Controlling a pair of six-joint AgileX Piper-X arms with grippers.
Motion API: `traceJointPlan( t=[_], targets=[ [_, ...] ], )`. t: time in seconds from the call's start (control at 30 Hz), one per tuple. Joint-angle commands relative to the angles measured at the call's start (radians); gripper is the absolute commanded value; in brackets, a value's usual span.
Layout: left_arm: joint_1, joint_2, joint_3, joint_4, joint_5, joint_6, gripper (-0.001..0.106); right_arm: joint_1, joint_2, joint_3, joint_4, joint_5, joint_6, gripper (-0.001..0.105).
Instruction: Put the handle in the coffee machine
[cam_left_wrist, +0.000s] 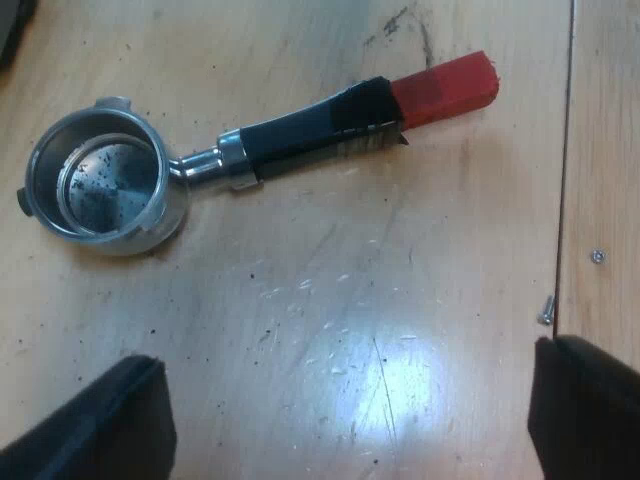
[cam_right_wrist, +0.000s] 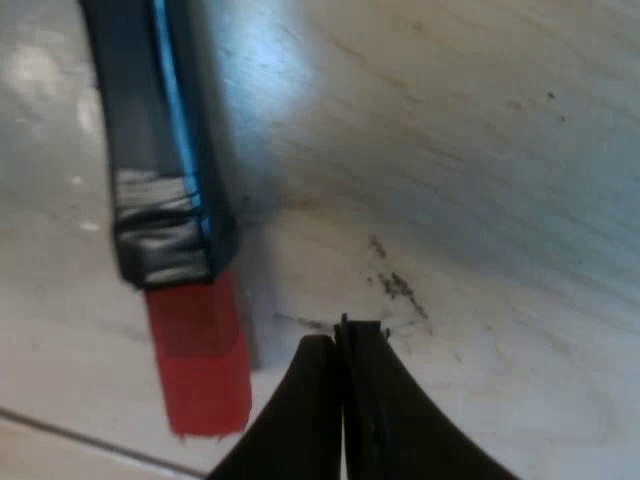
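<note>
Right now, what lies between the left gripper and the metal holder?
Only bare wooden table, scratched and shiny, lies between the open left gripper and the metal holder. The left wrist view shows this.

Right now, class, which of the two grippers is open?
The left gripper: its fingers stand wide apart over the table by the holder. The right gripper's fingers are pressed together beside the holder's red end.
</note>
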Motion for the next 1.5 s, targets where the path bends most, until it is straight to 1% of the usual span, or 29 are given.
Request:
traceJointPlan(
  t=[0.03,0.07,0.2,0.3,0.37,0.47,0.57,0.63,0.7,0.73,0.87,0.93,1.0,1.07,1.17,1.27,1.37,1.5],
  targets=[
    [-0.004,-0.002,-0.003,-0.006,0.001,-0.014,0.074,0.002,0.039,-0.007,-0.03,-0.024,-0.003,0.0],
    [-0.004,-0.002,-0.003,-0.006,0.001,-0.014,0.074,0.002,0.054,-0.007,-0.052,-0.046,-0.005,0.0],
    [-0.004,-0.002,-0.003,-0.006,0.001,-0.019,0.074,0.002,0.094,-0.007,-0.117,-0.048,-0.004,0.0],
    [0.005,-0.002,-0.003,0.025,0.001,-0.019,0.074,0.002,0.124,-0.007,-0.146,-0.048,-0.014,0.0],
    [0.025,-0.014,-0.003,0.045,0.001,-0.017,0.074,0.009,0.143,-0.007,-0.155,-0.053,-0.028,0.0],
    [0.048,-0.024,-0.003,0.056,0.001,-0.017,0.074,0.021,0.166,-0.007,-0.16,-0.095,-0.028,0.0],
    [0.059,-0.038,-0.003,0.078,0.001,-0.009,0.074,0.049,0.178,-0.007,-0.187,-0.103,-0.051,0.0],
    [0.059,-0.04,-0.003,0.103,0.001,-0.007,0.074,0.069,0.185,-0.007,-0.215,-0.121,-0.051,0.0],
    [0.059,-0.039,-0.003,0.12,0.001,-0.008,0.074,0.083,0.186,-0.007,-0.244,-0.132,-0.034,0.0],
    [0.061,-0.042,-0.003,0.132,0.001,-0.004,0.074,0.092,0.186,-0.007,-0.269,-0.134,-0.011,0.0],
    [0.072,-0.061,-0.003,0.156,0.001,0.01,0.074,0.105,0.193,-0.007,-0.33,-0.158,0.011,0.0],
    [0.075,-0.072,-0.003,0.166,0.001,0.01,0.074,0.109,0.205,-0.007,-0.366,-0.172,0.035,0.0],
    [0.099,-0.123,-0.003,0.176,0.001,0.01,0.074,0.111,0.217,-0.007,-0.406,-0.187,0.044,0.0],
    [0.111,-0.147,-0.003,0.176,0.001,0.01,0.074,0.117,0.242,-0.01,-0.439,-0.213,0.066,0.0],
    [0.134,-0.176,-0.006,0.189,0.001,0.01,0.074,0.123,0.256,-0.015,-0.473,-0.22,0.092,0.0],
    [0.153,-0.181,-0.02,0.222,0.001,0.01,0.074,0.139,0.257,-0.032,-0.544,-0.22,0.119,0.0],
    [0.166,-0.181,-0.028,0.228,0.001,0.01,0.074,0.139,0.257,-0.046,-0.575,-0.209,0.138,0.0],
    [0.167,-0.181,-0.03,0.219,0.001,0.02,0.074,0.139,0.259,-0.054,-0.666,-0.183,0.202,0.0]
  ],
)
